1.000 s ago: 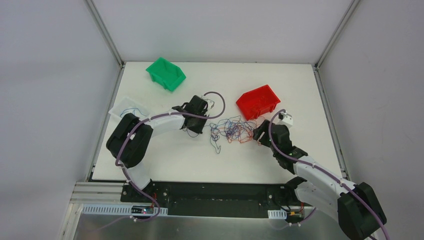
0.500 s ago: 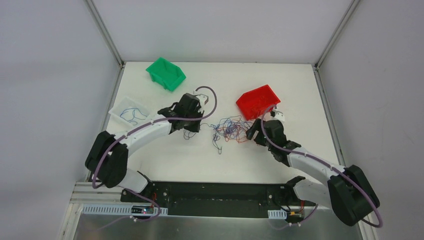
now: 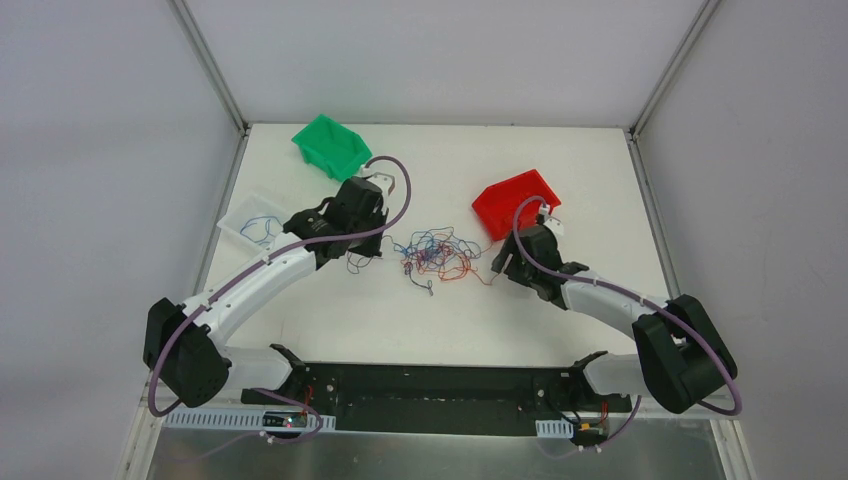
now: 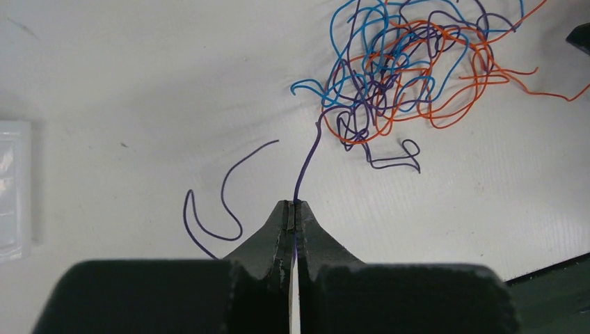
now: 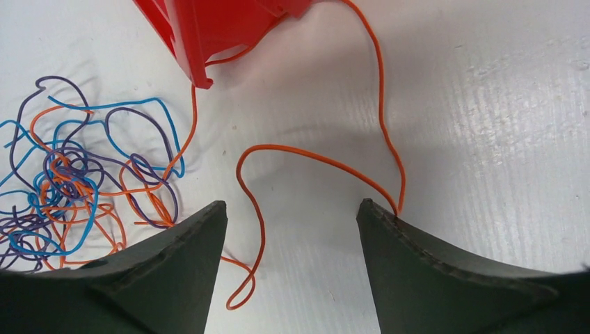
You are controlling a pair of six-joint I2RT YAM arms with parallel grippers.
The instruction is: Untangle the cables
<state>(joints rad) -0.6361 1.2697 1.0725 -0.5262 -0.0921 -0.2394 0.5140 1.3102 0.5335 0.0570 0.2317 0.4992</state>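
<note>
The left gripper pinches a purple wire; the right gripper gapes.
A tray at the table's 9 o'clock holds what seems a blue strand. The clamped purple wire runs to the cables, tangled mid-table at the left gripper's 1 o'clock. An orange wire loops between the wide-spread right fingers, with the red bin at their 11 o'clock.

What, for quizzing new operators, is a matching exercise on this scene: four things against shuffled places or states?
Things: 1 left gripper; 2 right gripper; 3 green bin; 4 white tray.
States: A open above an orange cable; B holds a blue cable; C shut on a purple cable; D nearest the table's far edge.
Pairs: 1-C; 2-A; 3-D; 4-B.
</note>
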